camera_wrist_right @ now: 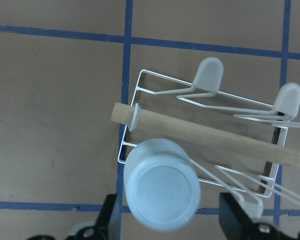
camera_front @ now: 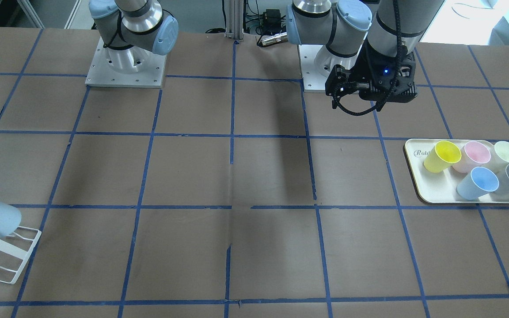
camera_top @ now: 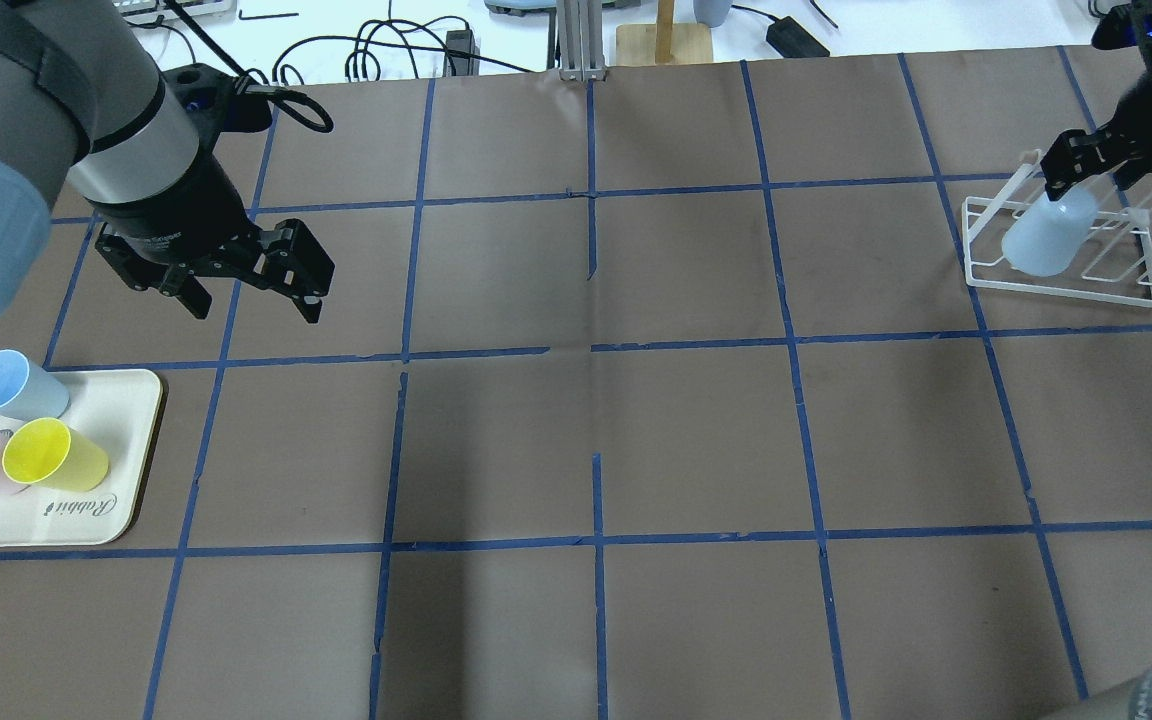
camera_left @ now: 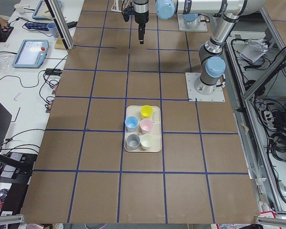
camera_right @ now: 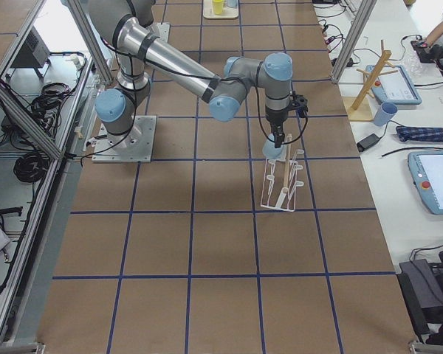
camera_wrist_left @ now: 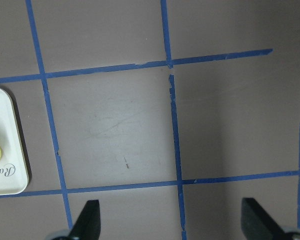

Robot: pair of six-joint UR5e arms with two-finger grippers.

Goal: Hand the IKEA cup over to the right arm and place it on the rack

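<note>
Placing, nearly done: IKEA cup [camera_wrist_right: 162, 185] inverted on rack [camera_wrist_right: 209, 72], right gripper [camera_wrist_right: 171, 217] spread either side, not pinching. Next, likely: lift straight clear. Left gripper [camera_wrist_left: 172, 222] spread, empty.

The worktop [camera_top: 596, 440] is one broad flat surface covered in brown paper and ruled into squares with blue tape. A cream tray [camera_top: 136, 430] lies flat on it below and to one side of the left fingers [camera_top: 308, 290], well apart from them, and a white wire rack [camera_top: 1056, 290] stands on it straight under the right fingers [camera_wrist_right: 237, 217]. Behind both pairs of fingers, along the robot's edge, the right arm's base plate [camera_front: 100, 79] and the left arm's base plate [camera_front: 311, 86] sit on the same paper.
</note>
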